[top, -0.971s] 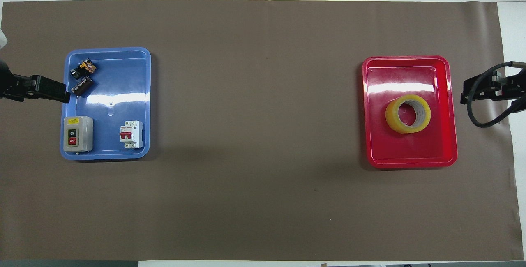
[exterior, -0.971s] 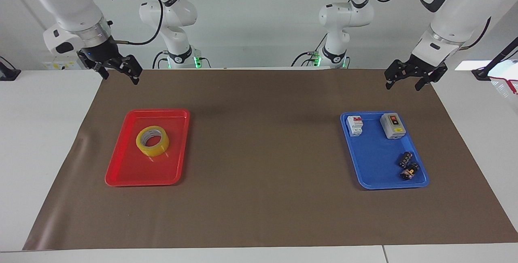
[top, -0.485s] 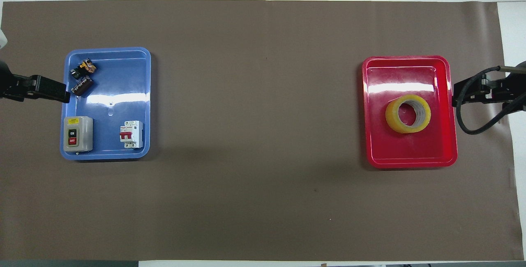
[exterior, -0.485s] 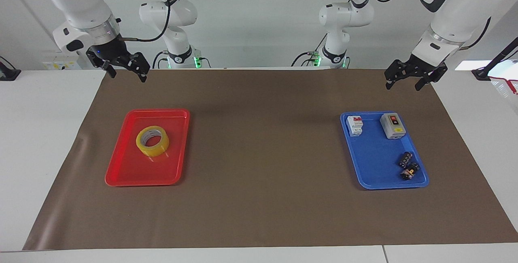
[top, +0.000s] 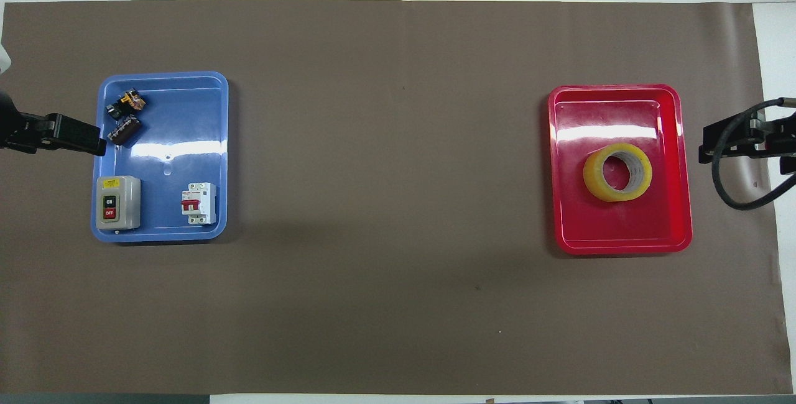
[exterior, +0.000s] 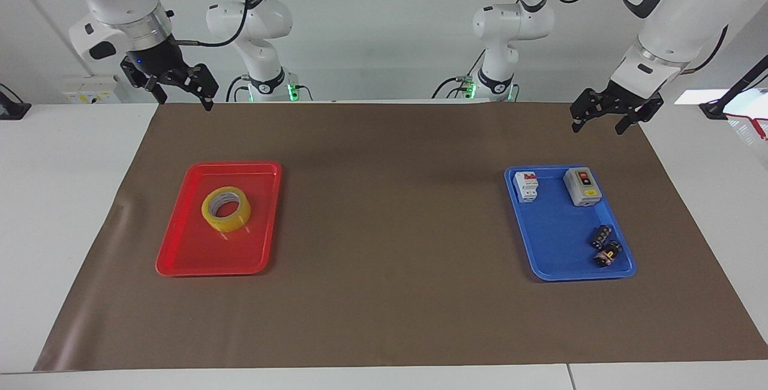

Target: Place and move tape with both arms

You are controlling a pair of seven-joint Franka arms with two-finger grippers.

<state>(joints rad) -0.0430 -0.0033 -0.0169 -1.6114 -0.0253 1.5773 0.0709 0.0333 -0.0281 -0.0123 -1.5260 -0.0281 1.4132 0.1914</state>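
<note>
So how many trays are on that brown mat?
2. The red tray lies toward the right arm's end of the table and holds the tape. The blue tray lies toward the left arm's end, holding small electrical parts. Nothing seems hidden.

Tape in its red tray, grippers at the mat's two ends

The tape (top: pixel 617 173) lies flat in the red tray (top: pixel 622 242), just beside the right gripper (top: pixel 706 143); the left gripper (top: pixel 93 138) overlaps the blue tray's (top: pixel 174 235) edge beside two small dark parts (top: pixel 123 130).
</note>
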